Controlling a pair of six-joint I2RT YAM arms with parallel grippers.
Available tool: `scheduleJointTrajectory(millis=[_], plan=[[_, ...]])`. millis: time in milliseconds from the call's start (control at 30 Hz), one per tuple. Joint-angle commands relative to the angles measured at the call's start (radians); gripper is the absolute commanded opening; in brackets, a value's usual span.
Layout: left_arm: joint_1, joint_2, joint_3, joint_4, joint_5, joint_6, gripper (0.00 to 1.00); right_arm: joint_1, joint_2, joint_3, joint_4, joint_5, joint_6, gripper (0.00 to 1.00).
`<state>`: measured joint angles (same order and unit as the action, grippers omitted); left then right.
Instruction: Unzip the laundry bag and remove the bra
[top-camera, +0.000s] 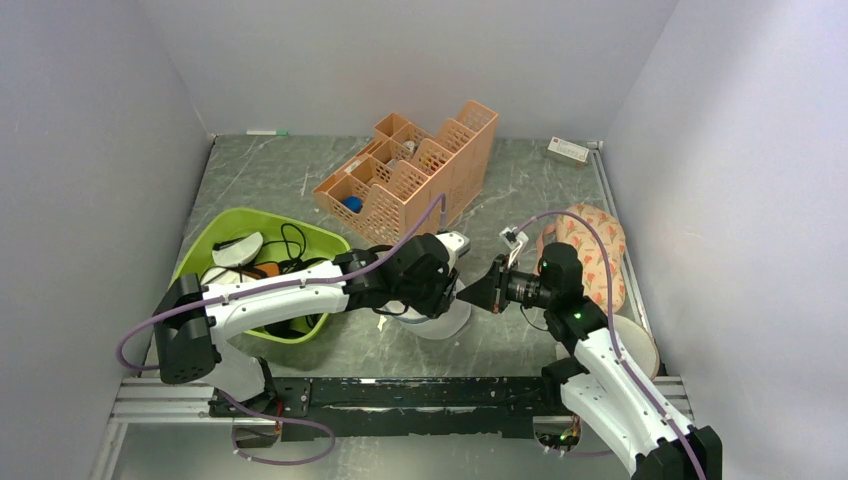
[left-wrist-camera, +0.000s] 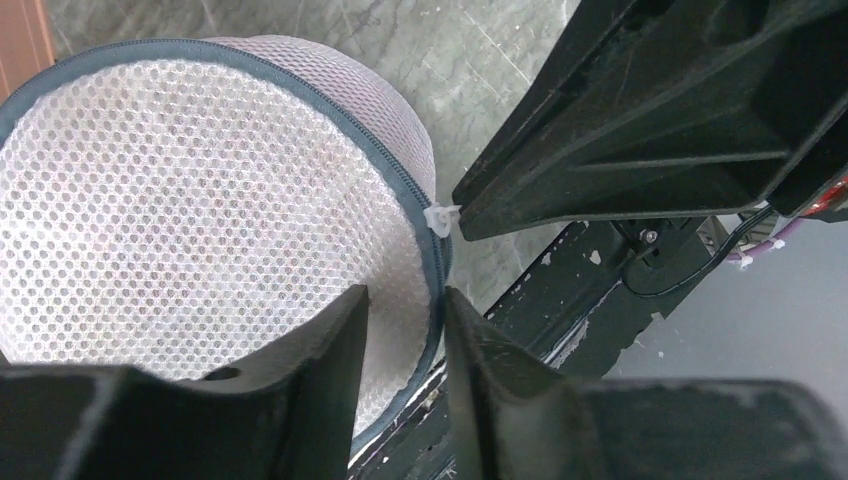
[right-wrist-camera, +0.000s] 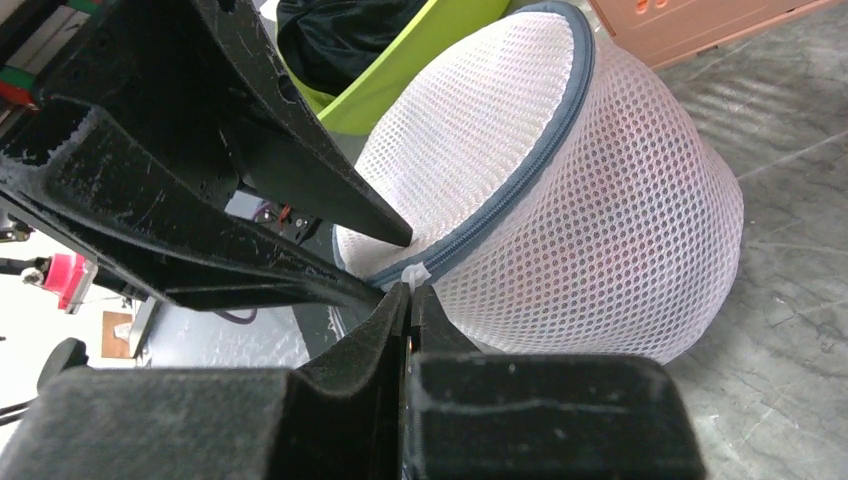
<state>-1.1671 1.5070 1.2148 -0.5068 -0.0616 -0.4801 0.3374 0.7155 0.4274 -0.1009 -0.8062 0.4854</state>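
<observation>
No writing, label, brand or number can be read in any view.

Faint markings are seen on the small white box (top-camera: 567, 151) at the far right corner of the surface (top-camera: 260, 180), but they are too small to be read. The cloth (top-camera: 610, 262) by the right wall is printed with a pink flower pattern, not lettering. The laundry bag (right-wrist-camera: 600, 200) is shown close up in both wrist views, and only plain white mesh and a grey zip band can be made out on it.

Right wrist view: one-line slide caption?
Right gripper shut on the white zipper pull of the laundry bag; left gripper open, straddling its rim.
</observation>
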Motion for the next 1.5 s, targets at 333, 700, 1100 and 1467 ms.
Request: scheduleJointTrajectory(millis=[333,700,1100,1467], plan=[[-0.005,-0.056,0.027,-0.054,-0.043,0.018,0.11,0.006,0.012,-0.005,-0.033,0.057,-0.023,0.00],[-0.024,-0.140,-0.005,-0.079,-0.031,0.021,0.07,-0.016,0.174,0.042,0.020,0.235,0.013,0.00],[-0.031,-0.156,-0.031,-0.125,-0.089,-0.023,0.28,-0.052,0.236,0.071,0.104,0.011,-0.023,0.00],[-0.033,-0.075,0.055,-0.042,0.005,-0.006,0.81,-0.032,0.075,0.017,0.036,-0.055,-0.006,0.00]])
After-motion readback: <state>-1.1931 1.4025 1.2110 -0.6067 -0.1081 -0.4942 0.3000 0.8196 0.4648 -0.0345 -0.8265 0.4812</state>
